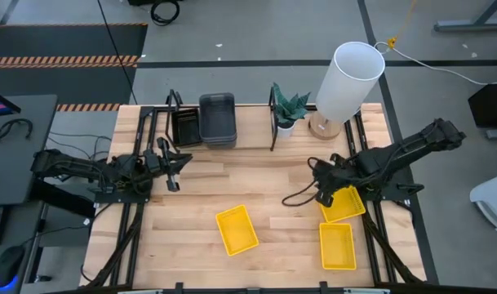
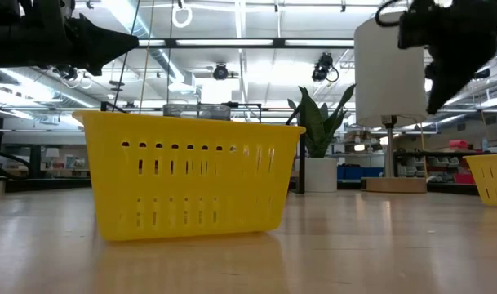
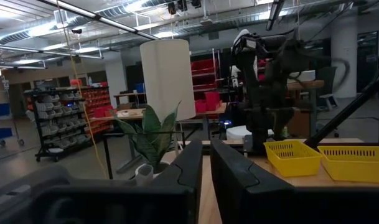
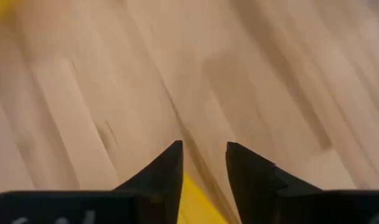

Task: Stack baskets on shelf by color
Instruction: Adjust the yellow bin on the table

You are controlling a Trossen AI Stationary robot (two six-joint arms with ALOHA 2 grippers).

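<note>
So there are three yellow baskets on the bench: one near the middle toward the front (image 1: 237, 229), one at the front right (image 1: 338, 246), and a third (image 1: 343, 204) just behind that one, sitting at a tilt under the right arm. From the high view I can't tell whether those two on the right touch.

The right gripper (image 1: 324, 196) is over the left corner of that tilted basket. In the right wrist view its fingers (image 4: 166, 171) stand a little apart, with bare wood and a sliver of yellow showing in the gap, so it's partly spread and not clamped on anything I can see.

The left gripper (image 1: 171, 178) hovers over the left part of the bench, well apart from all the yellow ones. In its wrist view the fingers (image 3: 189, 168) are nearly together, only a thin slit between them, nothing in there.

The shelf (image 1: 219, 129) runs along the back edge. On it there's a stack of dark grey baskets (image 1: 218, 119) and a black basket (image 1: 186, 126) just left of it. A small potted plant (image 1: 288, 110) stands at the shelf's right end, and a white lamp (image 1: 348, 79) is at the back right of the bench.
</note>
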